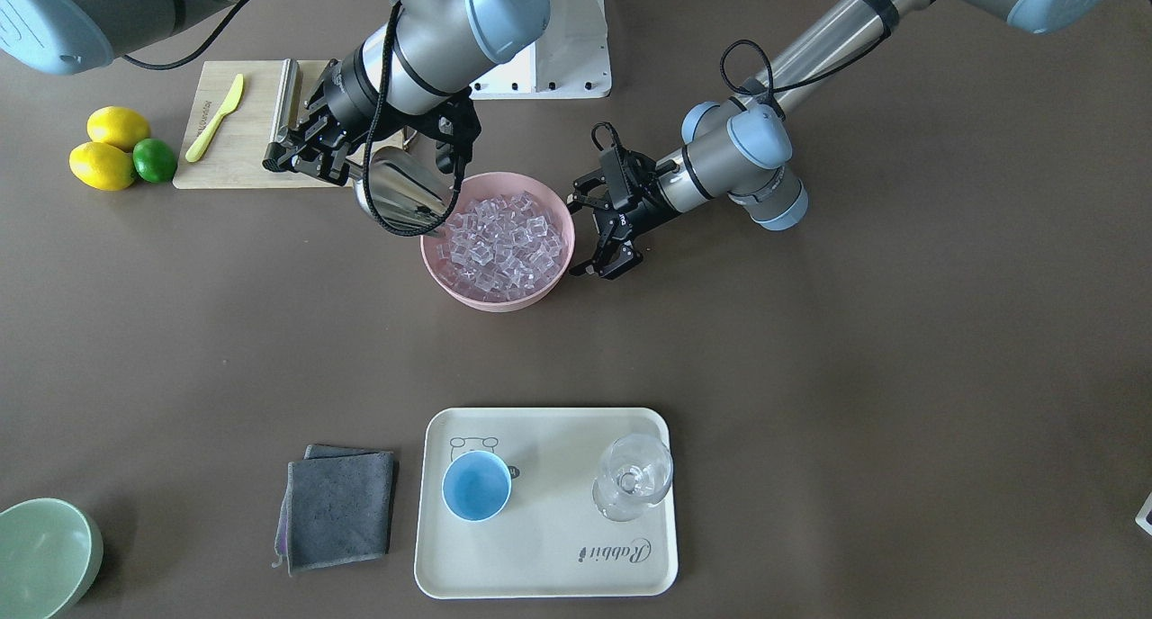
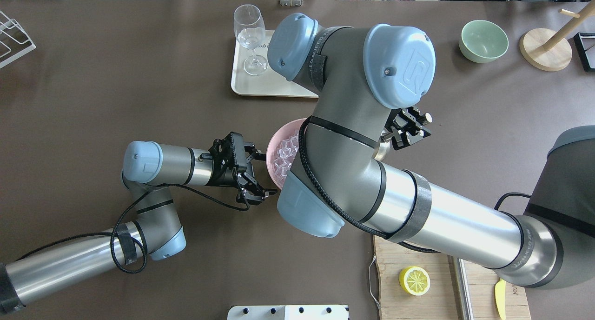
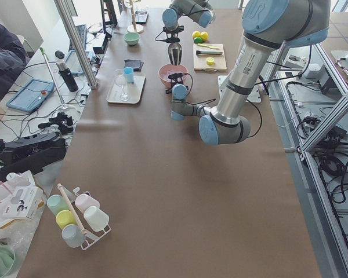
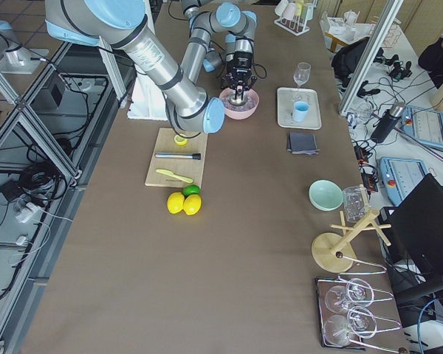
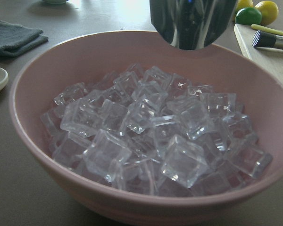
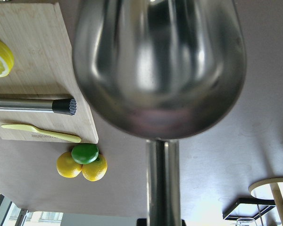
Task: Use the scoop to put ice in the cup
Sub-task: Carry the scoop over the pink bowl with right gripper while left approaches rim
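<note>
The pink bowl (image 1: 493, 300) holds many clear ice cubes (image 1: 504, 241). My right gripper (image 1: 346, 165) is shut on the handle of the steel scoop (image 1: 403, 192). The scoop is empty and hangs tilted at the bowl's rim, on the cutting-board side. The right wrist view shows its empty trough (image 6: 160, 66). My left gripper (image 1: 589, 234) is open, close beside the bowl's opposite wall; I cannot tell whether it touches. The left wrist view shows the ice (image 5: 151, 127) and the scoop's tip (image 5: 193, 23) above it. The light-blue cup (image 1: 476, 485) stands empty on the cream tray (image 1: 540, 565).
A clear stemmed glass (image 1: 633, 475) stands on the tray beside the cup. A grey cloth (image 1: 340, 506) lies next to the tray and a pale green bowl (image 1: 45, 556) stands near the table edge. A cutting board (image 1: 252, 165) holds a yellow knife and a steel rod. Lemons and a lime (image 1: 155, 161) lie beside it.
</note>
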Robot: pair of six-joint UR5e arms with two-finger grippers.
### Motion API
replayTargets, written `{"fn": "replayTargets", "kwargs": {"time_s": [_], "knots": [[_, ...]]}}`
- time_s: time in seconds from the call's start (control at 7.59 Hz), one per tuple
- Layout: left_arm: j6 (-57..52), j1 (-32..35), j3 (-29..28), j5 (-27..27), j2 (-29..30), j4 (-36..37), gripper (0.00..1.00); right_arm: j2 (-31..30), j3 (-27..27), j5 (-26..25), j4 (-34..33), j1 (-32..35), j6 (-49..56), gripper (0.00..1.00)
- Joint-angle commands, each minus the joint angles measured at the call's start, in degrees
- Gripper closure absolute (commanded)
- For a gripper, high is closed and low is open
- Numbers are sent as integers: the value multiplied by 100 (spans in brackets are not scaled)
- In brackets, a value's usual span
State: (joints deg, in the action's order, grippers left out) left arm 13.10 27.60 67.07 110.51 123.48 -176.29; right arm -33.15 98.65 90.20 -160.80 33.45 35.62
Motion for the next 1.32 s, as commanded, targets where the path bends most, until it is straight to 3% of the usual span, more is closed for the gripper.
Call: {"fn": "replayTargets", "kwargs": {"time_s": [0.0,0.66,1.19], "knots": [[0,-1,-1,-4,10,25,2,-7,-196,-108,66,-101,-178,100],[0,-1,8,-4,10,25,2,37,-750,-169,619,-286,-441,100],[0,-1,-1,5,1,25,2,-182,-821,-161,1075,-295,-590,100]]}}
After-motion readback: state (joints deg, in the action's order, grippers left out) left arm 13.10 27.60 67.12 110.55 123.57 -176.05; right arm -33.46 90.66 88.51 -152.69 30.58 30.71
